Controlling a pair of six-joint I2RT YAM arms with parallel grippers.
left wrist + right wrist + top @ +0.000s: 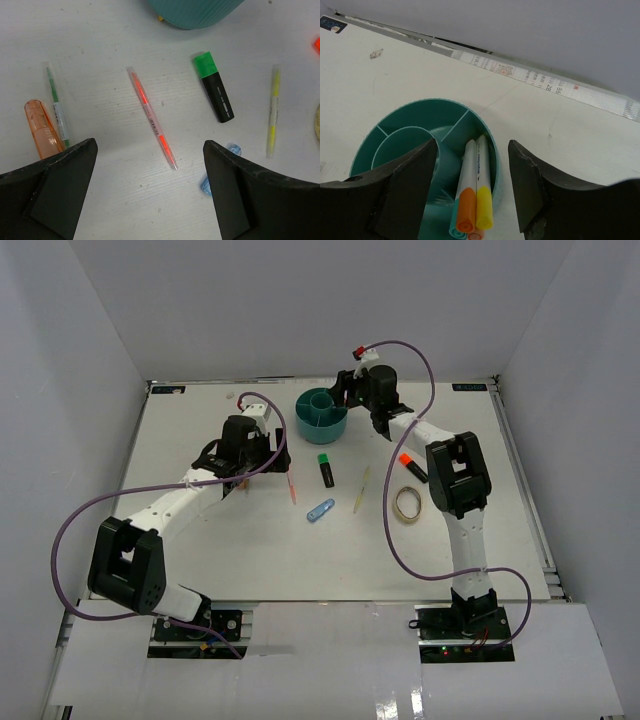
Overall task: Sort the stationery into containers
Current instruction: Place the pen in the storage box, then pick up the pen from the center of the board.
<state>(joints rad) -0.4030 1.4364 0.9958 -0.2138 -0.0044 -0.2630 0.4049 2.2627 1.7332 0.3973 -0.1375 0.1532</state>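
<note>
1. Left gripper (150, 144): fingers spread wide, pinching nothing, hovering over the table.
2. Key relation: the red pen (151, 117) lies flat in the gap between the two fingers, slightly ahead of the tips. It touches neither one.
3. Pen long axis runs ahead-to-back from the gripper, skewed a little: far end leans toward the left finger, near end toward the right finger. That is roughly crosswise to the closing line, so a straight drop and squeeze should catch the barrel. A small wrist twist would square it up.
4. Neighbours: the green pen (57, 107) and an orange translucent piece (42, 130) sit just beside the left finger. The blue clip (220, 175) is right at the right finger, partly hidden by it. Risk of nudging these on descent.
5. Green-capped highlighter (215, 87) and yellow pen (272, 112) lie ahead and to the right, outside the gap.
6. Teal organizer (420, 107) is ahead of the left gripper, just past the pen's far end, so the carry should be short.
7. Right gripper (472, 150): fingers apart, gripping nothing, poised over the organizer's rim compartment. An orange-capped pen (466, 210) and a yellow-capped pen (483, 205) stand in that compartment, between the fingers but untouched.
8. Nearer arm for the red pen: left, clearly. The right arm is well apart from it.
9. Orange-capped highlighter (411, 466) and tape ring (406, 503) on the table look closer to the right arm.
</note>
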